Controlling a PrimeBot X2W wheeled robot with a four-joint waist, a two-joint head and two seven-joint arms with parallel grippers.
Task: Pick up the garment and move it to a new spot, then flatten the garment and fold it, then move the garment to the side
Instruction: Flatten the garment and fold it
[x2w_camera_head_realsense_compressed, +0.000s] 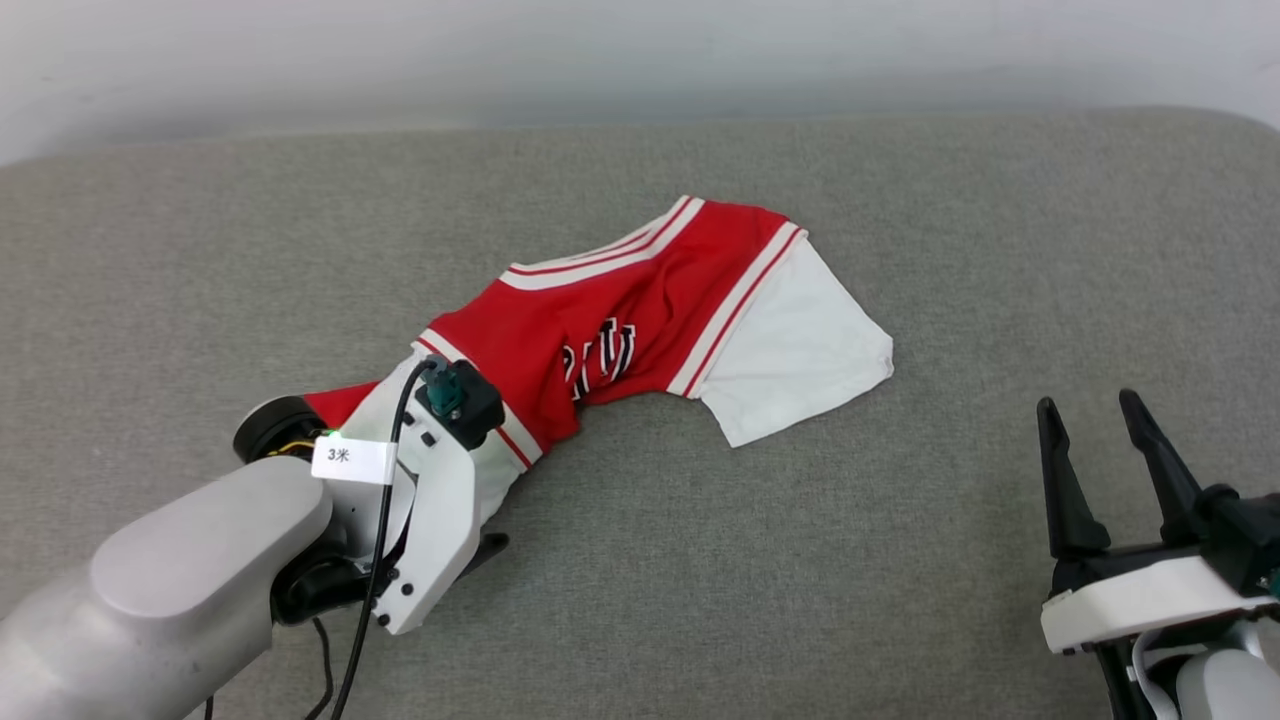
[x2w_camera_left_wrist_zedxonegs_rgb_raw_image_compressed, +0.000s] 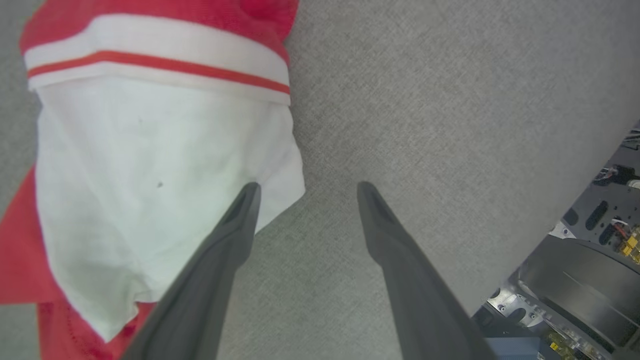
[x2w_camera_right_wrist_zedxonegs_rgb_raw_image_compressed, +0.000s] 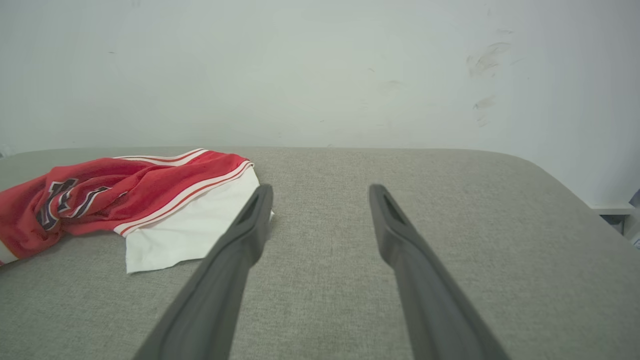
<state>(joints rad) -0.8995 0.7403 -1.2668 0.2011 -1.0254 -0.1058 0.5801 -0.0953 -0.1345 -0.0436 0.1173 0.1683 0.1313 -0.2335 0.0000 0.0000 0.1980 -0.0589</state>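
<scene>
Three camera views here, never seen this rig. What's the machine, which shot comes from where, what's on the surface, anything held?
It is a two-armed wheeled robot. The wide shot is from its head camera, looking down; the other two are wrist cameras looking along each gripper's dark fingers. On the grey padded surface lies a crumpled red garment with white sleeves. The left gripper stands open over one white sleeve, gripping nothing. The right gripper is open too, off to the side, apart from the cloth.
</scene>
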